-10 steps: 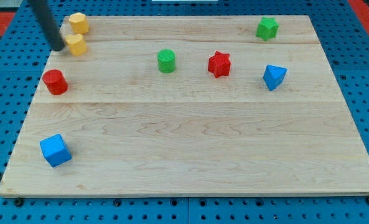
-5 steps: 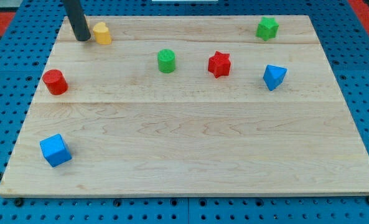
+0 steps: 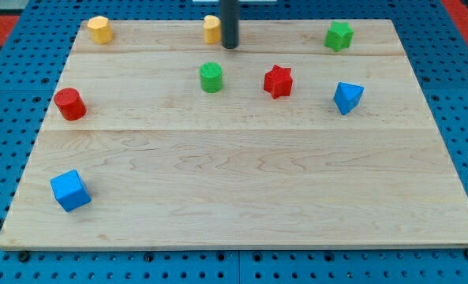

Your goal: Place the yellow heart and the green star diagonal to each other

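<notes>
My tip (image 3: 230, 46), with no claw to open or close, touches the yellow heart (image 3: 211, 29), apparently steering it toward the green star (image 3: 338, 35).

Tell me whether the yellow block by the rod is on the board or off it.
On the board. The yellow block sits on the wooden board near its top edge, touching the left side of my tip.
</notes>
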{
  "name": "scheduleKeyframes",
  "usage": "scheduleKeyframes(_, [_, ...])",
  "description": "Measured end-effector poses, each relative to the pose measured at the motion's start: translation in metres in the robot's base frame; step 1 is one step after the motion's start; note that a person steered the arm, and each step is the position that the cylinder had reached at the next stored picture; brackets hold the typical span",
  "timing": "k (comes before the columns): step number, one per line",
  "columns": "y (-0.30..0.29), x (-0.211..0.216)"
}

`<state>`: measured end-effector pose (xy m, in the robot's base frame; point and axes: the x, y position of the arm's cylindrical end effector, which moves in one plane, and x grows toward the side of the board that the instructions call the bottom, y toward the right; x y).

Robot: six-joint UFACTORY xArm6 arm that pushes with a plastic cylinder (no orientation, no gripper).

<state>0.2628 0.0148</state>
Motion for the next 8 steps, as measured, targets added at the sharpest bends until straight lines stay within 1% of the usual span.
scheduleKeyframes(1, [0.041,-0.021])
scheduleKeyframes(2, [0.096,-0.071])
scheduleKeyframes(3, [0.171,-0.048])
scheduleKeyframes(4, [0.168,0.013])
scheduleKeyframes(5, [0.162,0.018])
scheduleKeyframes(6, [0.167,-0.016])
scheduleKeyframes(7, [0.211,-0.019])
scheduleKeyframes(8, [0.222,0.019])
